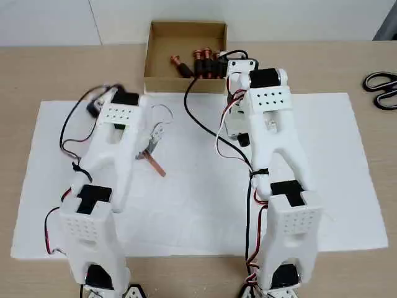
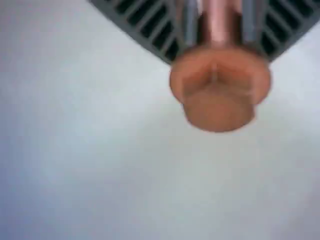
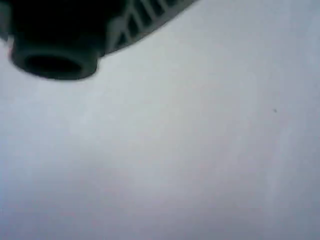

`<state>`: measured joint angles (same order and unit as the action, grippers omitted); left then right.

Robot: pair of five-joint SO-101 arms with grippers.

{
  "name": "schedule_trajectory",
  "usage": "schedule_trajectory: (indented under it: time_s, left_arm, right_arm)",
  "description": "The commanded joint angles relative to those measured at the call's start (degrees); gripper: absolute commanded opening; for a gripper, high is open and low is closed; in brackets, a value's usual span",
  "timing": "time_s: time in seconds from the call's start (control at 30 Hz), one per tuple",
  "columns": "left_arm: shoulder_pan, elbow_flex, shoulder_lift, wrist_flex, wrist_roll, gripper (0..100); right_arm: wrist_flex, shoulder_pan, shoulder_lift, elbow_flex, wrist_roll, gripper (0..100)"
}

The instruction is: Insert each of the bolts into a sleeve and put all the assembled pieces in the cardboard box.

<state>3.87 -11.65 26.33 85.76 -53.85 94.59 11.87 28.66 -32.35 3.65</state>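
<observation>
A: Got the bolt (image 2: 220, 95) pinched in the left pincer (image 2: 217, 25), out in front of the cardboard box (image 1: 149, 59), off its left corner. Got a black sleeve (image 3: 52, 62) clamped in the right pincer (image 3: 60, 35), closer to the box's front wall. Any tips for mating them?

B: Probably best to square up both axes first, then slide slow, no forcing. Left arm bent low with wrist tilted down, right arm stretched toward the box, wrist folded under. Then in with the finished pieces (image 1: 201, 62).

Bolt (image 2: 220, 92) copper-orange; sleeve (image 3: 52, 62) black; sheet (image 1: 198, 205) plain white; cardboard box (image 1: 164, 85) brown; surface (image 1: 37, 68) pale tan; arms (image 1: 279, 143) white.
</observation>
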Motion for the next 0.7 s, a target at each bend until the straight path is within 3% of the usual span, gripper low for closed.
schedule_trajectory:
  time_s: [0.0,0.1,0.3,0.53,0.67]
  left_arm:
    - [0.09,-12.0,-1.23,7.03,11.96,1]
    - [-0.62,-23.69,-1.23,13.36,19.52,1]
    - [-2.02,-35.12,-3.69,14.77,21.71,1]
    - [3.34,-33.54,-18.46,14.77,21.89,1]
    - [8.88,-28.88,-29.19,14.68,26.73,1]
  right_arm:
    - [0.57,-0.48,-4.53,-2.55,0.18,0.4]
    - [0.57,-0.22,-4.62,-2.81,0.35,0.4]
    - [0.66,0.75,-15.69,-3.78,0.44,0.4]
    - [0.66,0.48,-37.32,-2.29,0.44,0.4]
    - [0.66,0.75,-48.57,2.9,0.44,0.4]
